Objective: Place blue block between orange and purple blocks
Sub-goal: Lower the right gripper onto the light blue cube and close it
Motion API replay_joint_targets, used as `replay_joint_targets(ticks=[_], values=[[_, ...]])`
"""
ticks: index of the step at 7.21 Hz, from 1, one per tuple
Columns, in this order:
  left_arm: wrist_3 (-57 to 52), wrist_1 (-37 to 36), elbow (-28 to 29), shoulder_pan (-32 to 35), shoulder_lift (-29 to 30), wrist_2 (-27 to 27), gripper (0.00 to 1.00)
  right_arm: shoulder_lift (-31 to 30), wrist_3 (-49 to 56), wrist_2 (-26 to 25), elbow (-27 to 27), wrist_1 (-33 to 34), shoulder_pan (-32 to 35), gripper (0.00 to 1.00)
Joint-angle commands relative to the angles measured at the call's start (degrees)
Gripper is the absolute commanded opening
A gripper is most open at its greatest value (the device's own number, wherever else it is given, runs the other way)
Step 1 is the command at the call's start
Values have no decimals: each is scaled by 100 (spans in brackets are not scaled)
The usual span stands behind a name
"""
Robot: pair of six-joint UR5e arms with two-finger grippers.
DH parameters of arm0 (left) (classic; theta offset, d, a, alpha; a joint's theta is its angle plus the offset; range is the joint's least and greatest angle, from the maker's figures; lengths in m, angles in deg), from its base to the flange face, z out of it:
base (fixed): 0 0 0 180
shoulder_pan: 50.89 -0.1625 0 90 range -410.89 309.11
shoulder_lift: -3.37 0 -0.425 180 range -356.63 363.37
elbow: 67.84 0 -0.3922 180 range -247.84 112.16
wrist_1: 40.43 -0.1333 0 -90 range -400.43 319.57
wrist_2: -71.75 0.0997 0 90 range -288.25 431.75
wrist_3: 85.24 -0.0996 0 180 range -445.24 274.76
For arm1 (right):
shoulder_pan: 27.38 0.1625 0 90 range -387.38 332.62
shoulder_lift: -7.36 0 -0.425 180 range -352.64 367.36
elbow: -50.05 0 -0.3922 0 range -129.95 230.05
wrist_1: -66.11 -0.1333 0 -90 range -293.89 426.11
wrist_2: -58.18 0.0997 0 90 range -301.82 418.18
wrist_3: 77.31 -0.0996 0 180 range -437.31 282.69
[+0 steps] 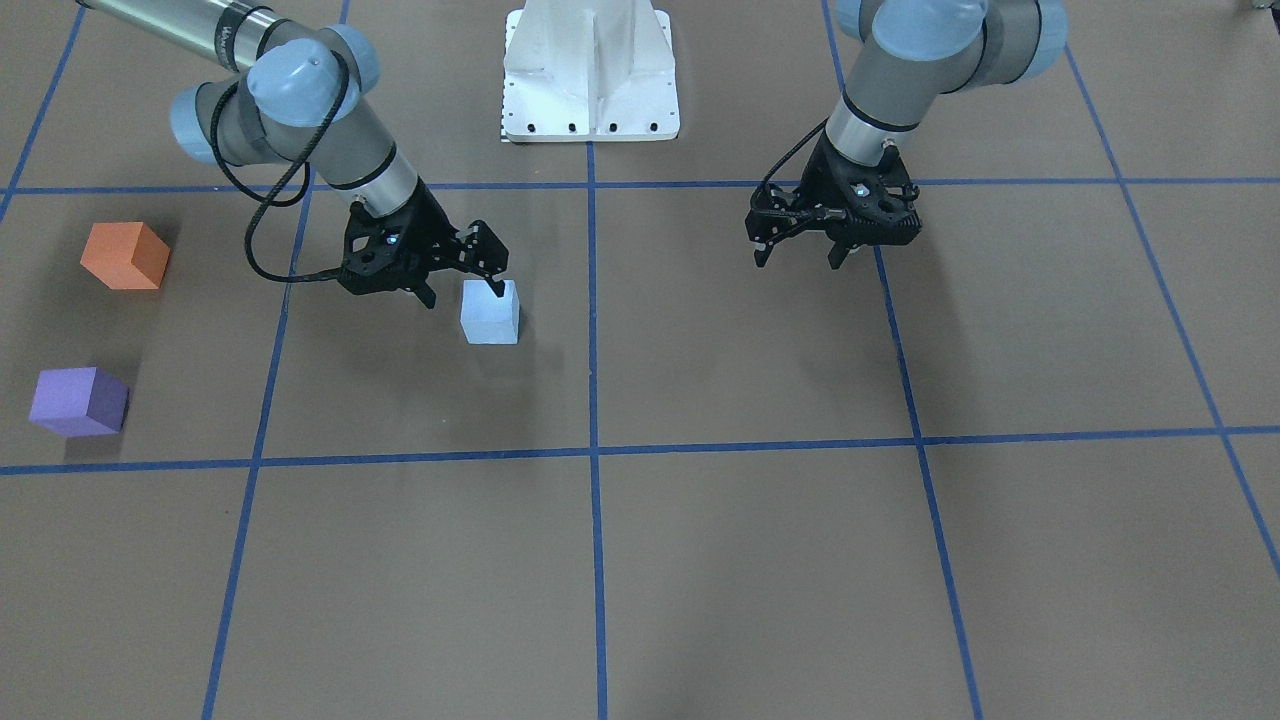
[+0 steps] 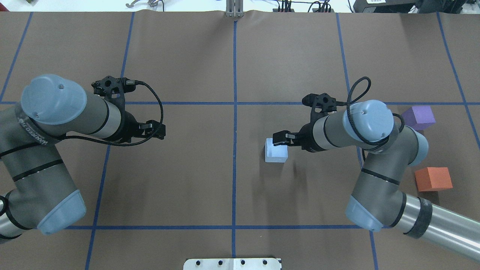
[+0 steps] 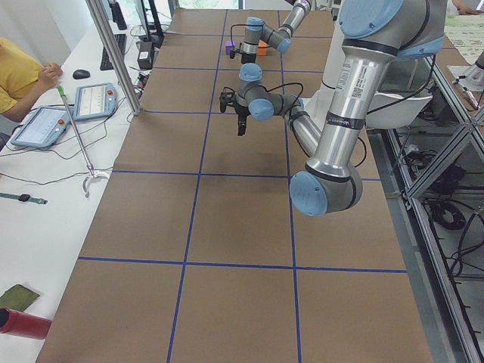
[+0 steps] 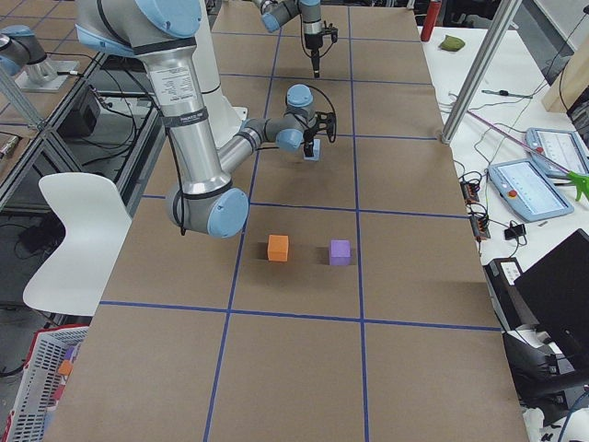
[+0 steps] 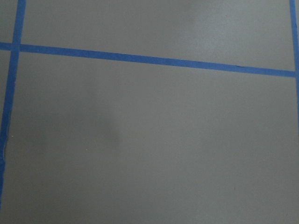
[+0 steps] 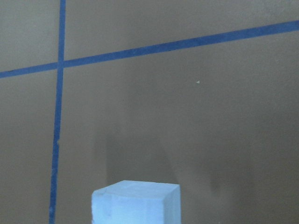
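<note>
The pale blue block [image 1: 490, 314] sits on the brown table near the centre line; it also shows in the overhead view [image 2: 276, 151] and at the bottom of the right wrist view [image 6: 135, 203]. My right gripper [image 1: 465, 294] is open, low beside it, with one fingertip [image 1: 497, 290] at the block's top edge and nothing held. The orange block [image 1: 125, 256] and the purple block [image 1: 80, 401] lie apart at the table's end on my right, with a gap between them. My left gripper [image 1: 797, 257] is open and empty, hovering above bare table.
The white robot base plate [image 1: 590, 80] is at the table's robot side. Blue tape lines [image 1: 592, 450] divide the table into squares. A side bench with tablets [image 4: 529, 184] and a metal post runs along the operators' side.
</note>
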Motion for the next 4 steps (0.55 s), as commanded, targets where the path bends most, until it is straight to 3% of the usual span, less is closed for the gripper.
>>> replay_joint_targets(ticks=[1,4], values=[[-10,1,21,-4,-11,1,100,183,43,-187,90,358,-188,100],[-10,53,30,-4,-11,1,100,201,61,-196,170,375,-197,100]])
